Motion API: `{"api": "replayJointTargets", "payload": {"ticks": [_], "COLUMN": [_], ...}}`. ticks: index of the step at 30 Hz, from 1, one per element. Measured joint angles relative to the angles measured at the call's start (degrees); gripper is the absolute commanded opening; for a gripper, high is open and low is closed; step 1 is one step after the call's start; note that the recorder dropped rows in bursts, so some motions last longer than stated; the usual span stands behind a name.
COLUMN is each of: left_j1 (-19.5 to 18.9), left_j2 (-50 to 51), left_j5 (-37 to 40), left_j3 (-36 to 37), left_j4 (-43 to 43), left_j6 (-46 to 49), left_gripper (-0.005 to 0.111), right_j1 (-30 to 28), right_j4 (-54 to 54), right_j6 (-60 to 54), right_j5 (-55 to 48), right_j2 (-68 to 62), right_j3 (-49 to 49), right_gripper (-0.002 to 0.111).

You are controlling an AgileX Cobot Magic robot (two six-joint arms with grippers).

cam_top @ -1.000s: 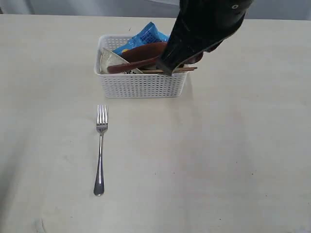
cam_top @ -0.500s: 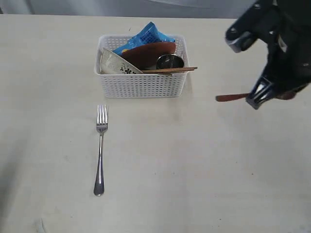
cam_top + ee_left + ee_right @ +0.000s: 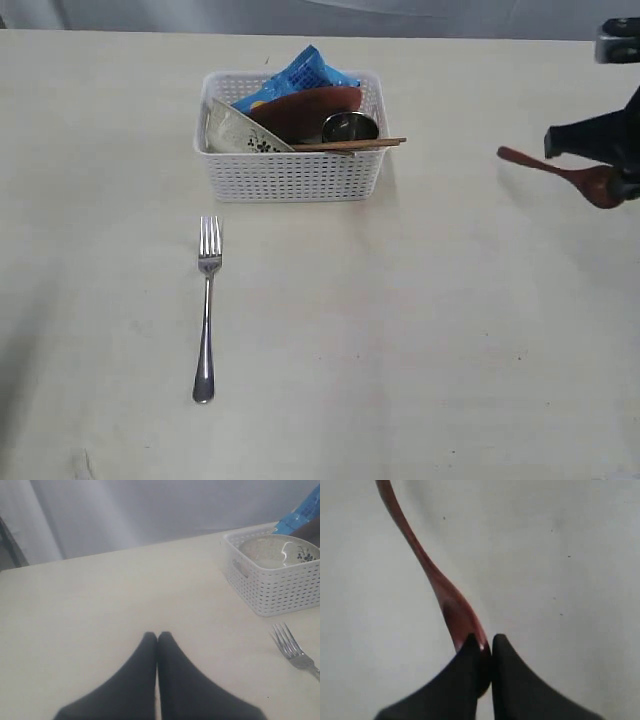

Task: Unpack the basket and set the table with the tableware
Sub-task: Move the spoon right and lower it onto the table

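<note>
Right gripper (image 3: 487,641) clamped on spoon (image 3: 432,577) at its bowl, by table's (image 3: 420,330) right edge. Left gripper (image 3: 157,636) closed, empty. Basket (image 3: 290,175) near far edge, fork (image 3: 207,300) in front

A pale grey backdrop (image 3: 150,510), wall or curtain, rises behind the bench (image 3: 100,605). A dark upright strip (image 3: 10,545) stands beside it. Light is soft, even.

Our left gripper (image 3: 157,635) — two matte black fingers (image 3: 135,680) tapering to blunt tips, our right gripper (image 3: 487,639) alike, black arm shell (image 3: 595,138), grey fitting (image 3: 620,42).
</note>
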State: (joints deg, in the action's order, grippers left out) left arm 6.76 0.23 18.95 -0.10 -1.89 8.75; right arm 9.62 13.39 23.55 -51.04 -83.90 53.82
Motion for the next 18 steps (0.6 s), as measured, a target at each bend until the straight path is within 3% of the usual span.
{"api": "replayJointTargets", "payload": {"ticks": [7, 18], "left_j1": [0.00, 0.00], "left_j2": [0.00, 0.00], "left_j5": [0.00, 0.00], "left_j3": [0.00, 0.00], "left_j4": [0.00, 0.00], "left_j6": [0.00, 0.00], "left_gripper": [0.000, 0.000], "right_j1": [-2.52, -2.59], "right_j4": [-16.73, -18.50], "right_j6": [0.48, -2.62], "right_j5": [12.49, 19.72], "right_j2": [-1.94, -9.11], "right_j3": [-7.10, -11.19], "right_gripper": [0.000, 0.000]}}
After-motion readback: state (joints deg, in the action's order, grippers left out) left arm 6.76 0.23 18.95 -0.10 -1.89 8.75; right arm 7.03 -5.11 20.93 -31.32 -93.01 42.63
